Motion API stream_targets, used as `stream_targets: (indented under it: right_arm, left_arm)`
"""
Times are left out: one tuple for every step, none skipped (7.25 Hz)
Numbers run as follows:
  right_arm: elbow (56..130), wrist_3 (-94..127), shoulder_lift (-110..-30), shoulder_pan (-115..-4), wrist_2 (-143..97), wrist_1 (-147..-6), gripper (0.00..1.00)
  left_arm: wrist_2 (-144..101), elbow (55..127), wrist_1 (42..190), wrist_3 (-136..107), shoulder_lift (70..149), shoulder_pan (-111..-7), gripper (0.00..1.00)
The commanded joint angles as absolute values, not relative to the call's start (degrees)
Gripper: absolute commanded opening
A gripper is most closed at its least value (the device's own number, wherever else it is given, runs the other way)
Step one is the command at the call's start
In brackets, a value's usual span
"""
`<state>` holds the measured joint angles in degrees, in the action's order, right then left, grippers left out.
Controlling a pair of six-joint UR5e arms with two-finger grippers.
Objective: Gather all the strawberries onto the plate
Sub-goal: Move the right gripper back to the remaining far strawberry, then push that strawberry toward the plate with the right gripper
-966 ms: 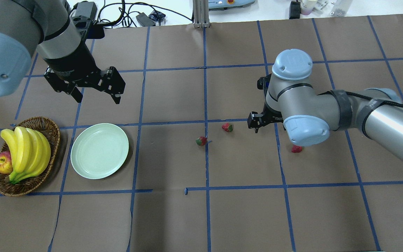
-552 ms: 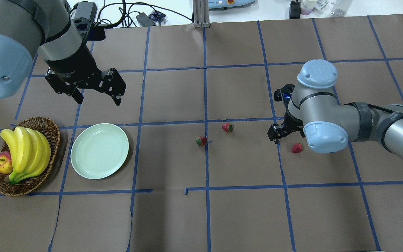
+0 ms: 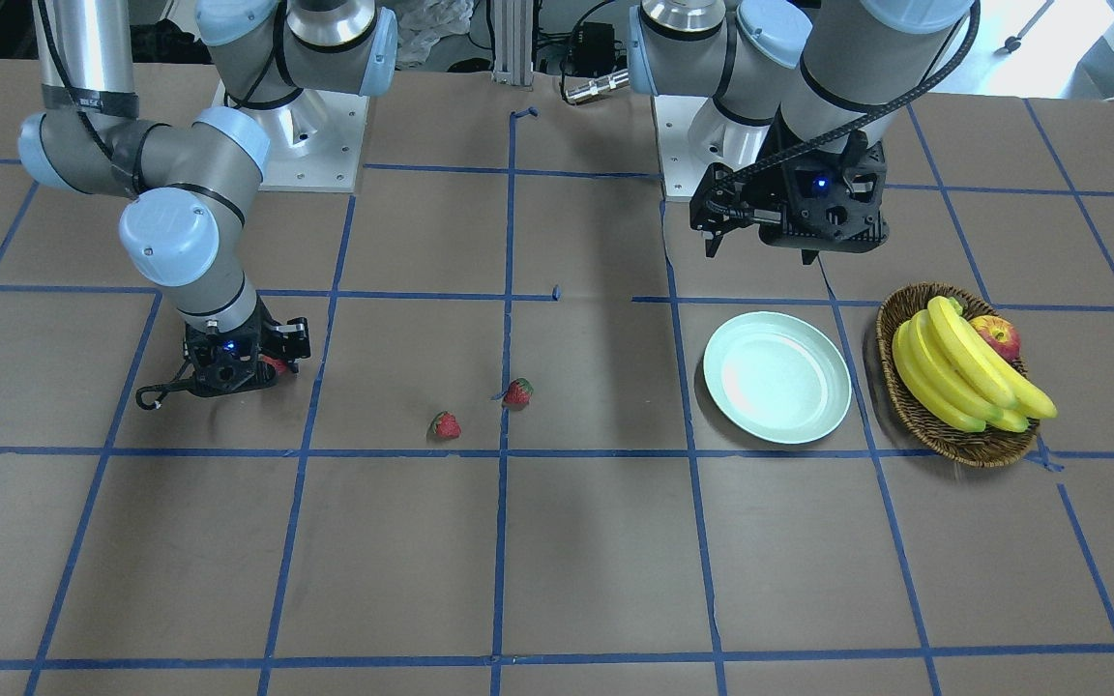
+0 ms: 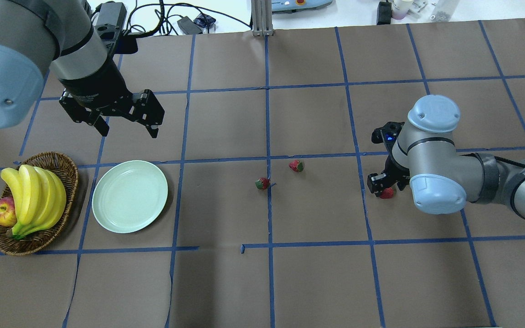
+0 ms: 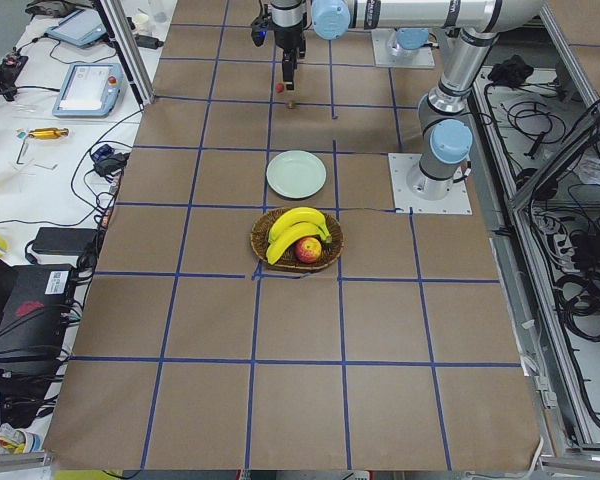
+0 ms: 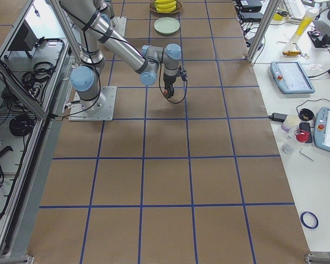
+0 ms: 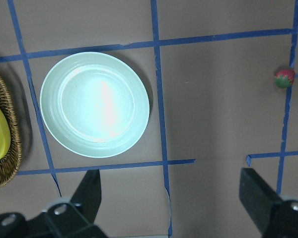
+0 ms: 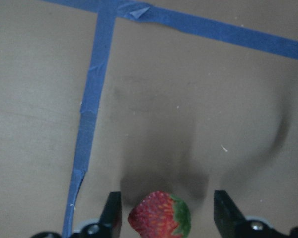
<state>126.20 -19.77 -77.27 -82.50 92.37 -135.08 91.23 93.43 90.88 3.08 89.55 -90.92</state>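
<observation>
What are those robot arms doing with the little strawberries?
They are collecting them onto the green plate, which has nothing on it yet. The right gripper is low over the table, its jaws open on either side of one strawberry and not closed on it. Two more strawberries lie near the middle of the table. The left gripper hangs above the table near the plate, jaws open, holding nothing.

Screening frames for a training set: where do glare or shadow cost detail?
Left wrist view: white glare washes out the middle of the plate. Front-facing view: a milder sheen there. Right wrist view: dark shadow pools on the paper around the strawberry.
</observation>
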Motion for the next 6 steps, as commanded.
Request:
stream_targets:
  right_arm:
    - [126.5,-17.9,-77.4,-82.6,92.2,-135.1,0.0]
    - [125.9,-14.7,-77.9,-83.1,91.9,-135.3,0.0]
    - [123.0,-7.0,-78.0,-85.3,89.8,-135.0,0.0]
    - [118.2,2.7,-77.5,-90.7,86.8,-133.5,0.0]
    - [113.9,13.3,-77.5,-99.1,86.7,-129.9,0.0]
    - [110.1,25.2,-76.4,-107.2,86.7,-129.0,0.0]
  left_arm:
    - [91.2,93.4,90.9,3.1,89.6,-91.0,1.0]
    - [91.1,93.4,90.9,3.1,89.6,-91.0,1.0]
    - [91.2,93.3,90.9,3.1,89.6,-90.9,1.0]
    - [91.2,93.3,90.9,3.1,89.6,-91.0,1.0]
    - [91.2,93.4,90.9,3.1,89.7,-91.0,1.0]
    - [91.2,93.3,90.9,3.1,89.6,-91.0,1.0]
